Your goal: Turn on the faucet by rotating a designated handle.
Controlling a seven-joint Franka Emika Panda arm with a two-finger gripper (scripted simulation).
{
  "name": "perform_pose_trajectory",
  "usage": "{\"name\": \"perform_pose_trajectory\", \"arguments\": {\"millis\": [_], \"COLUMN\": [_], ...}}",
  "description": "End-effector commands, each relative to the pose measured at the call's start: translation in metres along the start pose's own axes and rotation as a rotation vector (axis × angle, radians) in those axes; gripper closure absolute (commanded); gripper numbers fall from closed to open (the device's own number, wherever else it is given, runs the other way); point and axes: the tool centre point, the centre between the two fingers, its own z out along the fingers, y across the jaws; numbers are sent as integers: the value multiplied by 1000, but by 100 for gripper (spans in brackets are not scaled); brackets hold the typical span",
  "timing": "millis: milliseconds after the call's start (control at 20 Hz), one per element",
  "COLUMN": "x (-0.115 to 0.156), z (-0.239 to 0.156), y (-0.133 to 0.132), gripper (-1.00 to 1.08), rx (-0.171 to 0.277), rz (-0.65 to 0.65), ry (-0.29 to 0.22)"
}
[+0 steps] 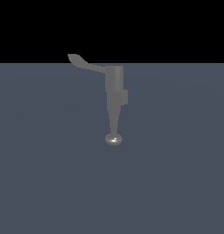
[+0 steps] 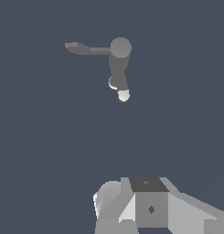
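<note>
The dull grey faucet (image 1: 114, 82) stands on the floor in the middle of the exterior view. Its tapering spout ends in a shiny rounded tip (image 1: 113, 139). The thin curved handle (image 1: 83, 63) projects from the top of the body toward the exterior view's left, ending in a paddle. In the wrist view I see the faucet (image 2: 120, 48) from above, with the handle (image 2: 83, 48) and the spout tip (image 2: 124, 95). My white and grey gripper (image 2: 147, 201) shows only partly at the frame edge, well apart from the faucet. Its jaws are not distinguishable. It is out of the exterior view.
A flat blue-grey floor (image 1: 177, 173) surrounds the faucet. Above the floor's far edge the background is black.
</note>
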Motion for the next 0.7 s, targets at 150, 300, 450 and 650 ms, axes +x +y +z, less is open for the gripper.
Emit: {"name": "perform_pose_trajectory", "arguments": {"millis": [150,300,450,650], "x": [1,4,5,6], "z": [1,4,6,6], "y": [3,13,18,17], "gripper": [108,108,108,108], "rx": [-1,-5,-8,-7], "rz": [10,37,51,51], "ry": [-3,-10,-15,-14]}}
